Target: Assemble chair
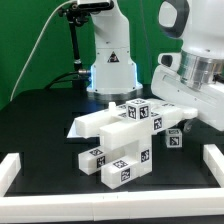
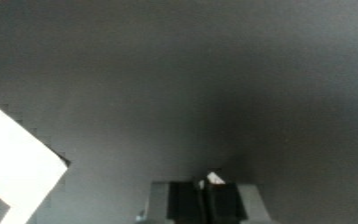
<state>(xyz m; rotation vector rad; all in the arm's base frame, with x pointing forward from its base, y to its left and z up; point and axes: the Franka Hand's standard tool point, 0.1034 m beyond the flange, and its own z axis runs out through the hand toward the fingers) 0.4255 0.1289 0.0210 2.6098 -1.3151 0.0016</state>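
- The chair point(image 1: 118, 140) is sitting as a cluster of chunky white blocks and slabs in the middle of the exterior view, on the black table point(image 1: 40, 120). Several pieces are looking joined, with their tags facing outward.
- One small tagged block point(image 1: 175, 137) is lying just beside the cluster, toward the exterior view's right, and it is looking separate from the rest.
- The arm point(image 1: 195, 60) is hanging over the exterior view's right side, above that end of the cluster. I cannot tell whether it is touching any part.
- The gripper point(image 2: 208, 192) is looking down on bare dark table in the wrist view. The picture is too blurred for me to tell whether it is open or closed, and nothing is clearly sitting between the fingers.
- A white surface point(image 2: 12, 165) is cutting into one corner of the wrist view. I cannot tell whether it is a chair part.
- In my judgement the parts are rigid, fairly light plastic with smooth, probably slippery faces.
- The safest hold is probably across two flat parallel faces, on a narrow side near the middle, so the piece is not twisting between the pads.
- Pushing on the joined cluster is likely risking a slide across the table or a loosened joint.
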